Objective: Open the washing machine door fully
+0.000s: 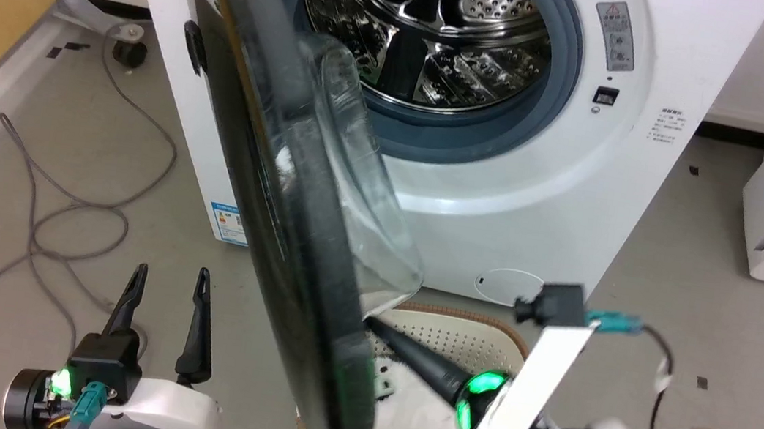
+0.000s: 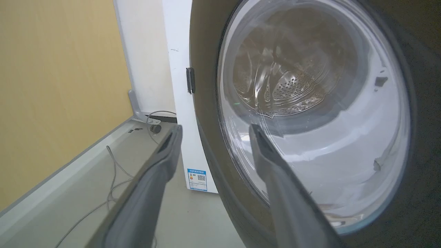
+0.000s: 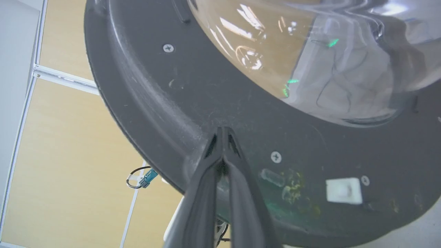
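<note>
Standing roughly half open, the washing machine door (image 1: 257, 124) shows edge-on, hinged on the left side of the washing machine (image 1: 537, 213), with the drum (image 1: 429, 21) exposed.

Right gripper (image 3: 223, 132): jaws pinched together, empty, tips touching the dark inner rim just below the glass bowl (image 3: 310, 58).

Left gripper (image 1: 171, 272): jaws spread, holding nothing, low on the door's outer side, apart from it.

Judgement: the door is rigid and probably hefty, and swings only about its hinge. The glossy plastic is slick, so my closed tips could skid. Best contact is the rim near the free edge, never the bulging glass. Alternatively, clamp the rim edge between my spread left jaws.
</note>
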Motion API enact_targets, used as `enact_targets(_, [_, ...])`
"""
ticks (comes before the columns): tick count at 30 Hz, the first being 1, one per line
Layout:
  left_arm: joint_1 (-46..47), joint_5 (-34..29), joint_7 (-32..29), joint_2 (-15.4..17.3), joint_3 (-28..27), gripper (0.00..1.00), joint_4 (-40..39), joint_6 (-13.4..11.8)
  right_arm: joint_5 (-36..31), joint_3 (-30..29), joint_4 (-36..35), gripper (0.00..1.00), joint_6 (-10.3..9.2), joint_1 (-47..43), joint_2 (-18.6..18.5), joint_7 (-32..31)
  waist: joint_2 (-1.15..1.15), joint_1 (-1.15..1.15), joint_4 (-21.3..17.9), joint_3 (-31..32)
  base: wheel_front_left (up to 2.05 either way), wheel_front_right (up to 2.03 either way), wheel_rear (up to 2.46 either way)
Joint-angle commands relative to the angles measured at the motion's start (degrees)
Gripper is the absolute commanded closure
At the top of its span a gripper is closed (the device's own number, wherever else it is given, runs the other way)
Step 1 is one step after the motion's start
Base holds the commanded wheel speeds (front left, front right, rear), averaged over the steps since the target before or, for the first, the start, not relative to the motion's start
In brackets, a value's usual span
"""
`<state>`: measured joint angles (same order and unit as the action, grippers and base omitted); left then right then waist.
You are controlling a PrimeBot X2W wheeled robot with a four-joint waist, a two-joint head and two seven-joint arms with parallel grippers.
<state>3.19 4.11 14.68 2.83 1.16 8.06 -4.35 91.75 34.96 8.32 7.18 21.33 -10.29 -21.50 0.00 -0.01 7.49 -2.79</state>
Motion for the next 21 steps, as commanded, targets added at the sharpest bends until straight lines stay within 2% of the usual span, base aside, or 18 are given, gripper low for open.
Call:
enact_targets(1, [-0.9, -0.4, 0.3, 0.0, -0.1, 0.0, 0.2, 0.3, 0.0, 0.4, -0.1, 1.0, 0.31, -1.5, 0.6, 0.0, 0.0, 0.01, 0.0, 0.2, 0.0, 0.0, 0.0])
enact_targets(5, [-1.5, -0.4, 0.3, 0.0, 0.0, 0.0, 0.5, 0.2, -0.1, -0.8, -0.5, 1.0, 0.31, -3.4, 1.3, 1.6, 0.0, 0.01, 0.1, 1.1, 0.0, 0.0, 0.0])
enact_targets(8, [-1.9, -0.3, 0.3, 0.0, -0.2, 0.0, 0.7, 0.2, -1.2, -3.5, -1.6, 1.0, 0.31, -4.5, 0.8, 5.2, 0.0, 0.01, -0.1, 1.7, 0.0, 0.0, 0.0])
enact_targets(12, [-2.4, -0.4, 0.3, 0.0, -0.6, 0.0, 0.6, 0.2, -7.7, -6.0, -4.4, 1.0, 0.31, -5.3, -1.2, 14.3, 0.0, 0.01, -0.9, 2.3, 0.0, 0.0, 0.0])
enact_targets(18, [-3.0, -0.1, 0.3, 0.0, -0.9, 0.0, -0.1, 0.0, -17.0, -9.8, -5.9, 1.0, 0.31, -6.7, -5.2, 31.5, 0.0, 0.01, -2.3, 2.7, 0.0, 0.0, 0.0])
enact_targets(21, [-3.2, -0.2, 0.3, 0.0, -1.2, 0.0, -0.4, 0.0, -23.1, -12.0, -5.6, 1.0, 0.31, -7.1, -7.1, 35.6, 0.0, 0.01, -3.1, 2.7, 0.0, 0.0, 0.0])
